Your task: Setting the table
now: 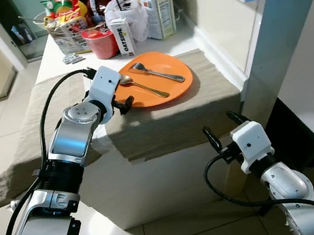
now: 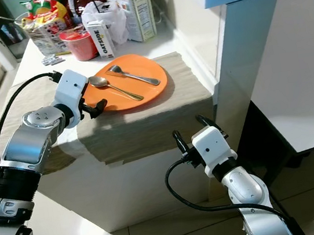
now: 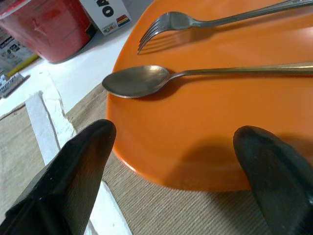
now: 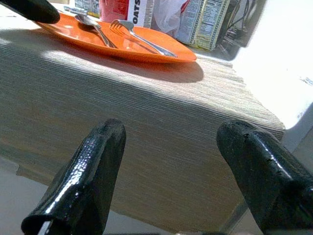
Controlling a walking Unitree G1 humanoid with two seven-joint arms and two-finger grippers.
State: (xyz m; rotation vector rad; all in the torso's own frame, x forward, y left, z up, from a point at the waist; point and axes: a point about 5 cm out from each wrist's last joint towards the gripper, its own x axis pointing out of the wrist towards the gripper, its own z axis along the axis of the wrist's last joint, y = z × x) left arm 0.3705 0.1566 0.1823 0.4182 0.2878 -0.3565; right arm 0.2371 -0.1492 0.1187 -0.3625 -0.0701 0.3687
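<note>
An orange plate (image 1: 170, 86) lies on a beige cloth (image 1: 163, 122) that covers a white table. A spoon (image 1: 141, 85) and a fork (image 1: 158, 72) rest side by side on the plate. My left gripper (image 1: 123, 96) is open at the plate's near left rim, its fingertips (image 3: 85, 161) spread just short of the edge and holding nothing. My right gripper (image 1: 220, 127) is open and low in front of the table, before the cloth's hanging part, with nothing between its fingers (image 4: 93, 171).
At the table's far end stand a red tub (image 1: 101, 42), an oat carton (image 1: 124, 37), a milk carton (image 1: 153, 7), a white bag (image 1: 130, 13) and a snack box (image 1: 68, 25). A white counter and post (image 1: 269, 43) rise at the right. Tiled floor lies around.
</note>
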